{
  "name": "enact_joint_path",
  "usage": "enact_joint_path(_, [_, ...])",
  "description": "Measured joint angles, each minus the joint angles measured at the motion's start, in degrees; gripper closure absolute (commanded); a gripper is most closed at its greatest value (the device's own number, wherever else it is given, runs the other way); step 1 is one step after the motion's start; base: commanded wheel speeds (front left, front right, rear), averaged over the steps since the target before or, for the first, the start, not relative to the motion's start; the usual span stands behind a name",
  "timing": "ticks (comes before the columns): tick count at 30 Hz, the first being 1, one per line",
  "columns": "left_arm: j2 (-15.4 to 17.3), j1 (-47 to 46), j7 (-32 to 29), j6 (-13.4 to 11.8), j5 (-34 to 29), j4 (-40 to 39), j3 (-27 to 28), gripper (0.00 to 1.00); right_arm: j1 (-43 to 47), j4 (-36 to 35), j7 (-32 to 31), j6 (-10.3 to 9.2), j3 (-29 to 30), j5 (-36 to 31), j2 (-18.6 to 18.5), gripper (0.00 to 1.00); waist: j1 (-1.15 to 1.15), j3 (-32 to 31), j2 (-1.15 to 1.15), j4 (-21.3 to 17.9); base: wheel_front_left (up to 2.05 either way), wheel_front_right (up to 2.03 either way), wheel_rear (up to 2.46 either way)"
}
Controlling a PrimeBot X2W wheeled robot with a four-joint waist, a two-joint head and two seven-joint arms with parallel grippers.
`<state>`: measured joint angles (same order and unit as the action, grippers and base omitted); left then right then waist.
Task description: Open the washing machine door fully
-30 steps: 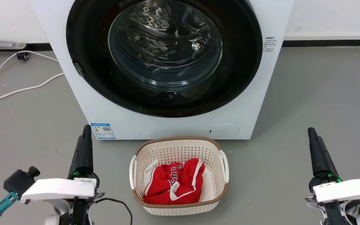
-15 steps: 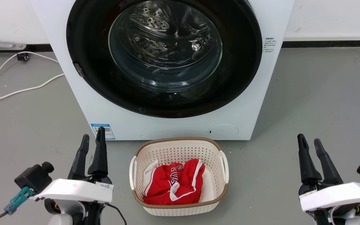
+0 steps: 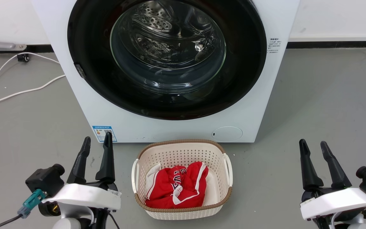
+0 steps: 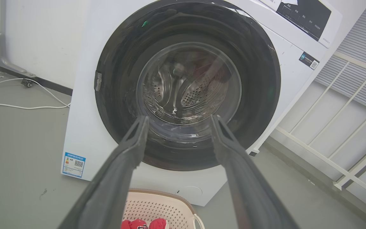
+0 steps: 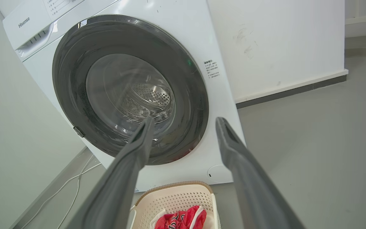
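Observation:
The white washing machine (image 3: 176, 127) stands straight ahead. Its round glossy black washing machine door (image 3: 246, 63) lies shut flat against the front, clear glass bowl at the centre, and a small latch tab (image 3: 80, 70) on its left rim. The same door (image 4: 265, 86) faces the left wrist view, and the door (image 5: 71, 86) faces the right wrist view. My left gripper (image 3: 97, 140) hovers low at the lower left, open and empty, well short of the machine. My right gripper (image 3: 312, 143) hovers at the lower right, open and empty too.
A cream perforated basket (image 3: 183, 149) holding a red and white garment (image 3: 175, 187) sits on the grey floor right before the machine, between my arms. White cables (image 3: 14, 92) trail over the floor at the left. A white railing (image 4: 338, 159) stands to the machine's right.
Both grippers have stayed open, their fingers spread apart. Both wrists drew slightly back and turned. The door and basket stay as they were.

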<state>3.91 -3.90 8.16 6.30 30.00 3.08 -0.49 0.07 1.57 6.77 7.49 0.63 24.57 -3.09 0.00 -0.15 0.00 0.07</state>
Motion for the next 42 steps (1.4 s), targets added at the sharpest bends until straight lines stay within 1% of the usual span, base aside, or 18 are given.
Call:
enact_joint_path(8, [0.7,0.1,1.2,-0.4,-5.2,0.4,-1.0,0.00,0.2,-0.3,-0.3,0.00,0.0,-5.1,0.0,0.00,0.00,0.0,0.00,0.1,0.00,0.00,0.00])
enact_joint_path(22, [1.0,0.5,2.9,-1.8,-12.6,0.5,-2.1,0.00,0.6,-1.1,-0.3,0.01,-0.4,-12.5,0.0,0.00,0.00,-0.1,0.00,0.2,0.00,0.00,0.00])
enact_joint_path(34, [1.0,1.5,4.6,-2.5,-18.8,-0.1,-2.7,0.00,1.2,-1.4,0.4,0.01,-0.5,-17.5,0.0,0.00,0.00,-0.1,0.00,0.6,0.00,0.00,0.00])
enact_joint_path(42, [0.9,2.2,5.4,-2.8,-21.5,-0.7,-2.8,0.00,1.2,-1.4,1.0,0.01,-0.8,-20.1,0.1,0.00,0.00,-0.1,0.00,0.7,0.00,0.00,0.00])
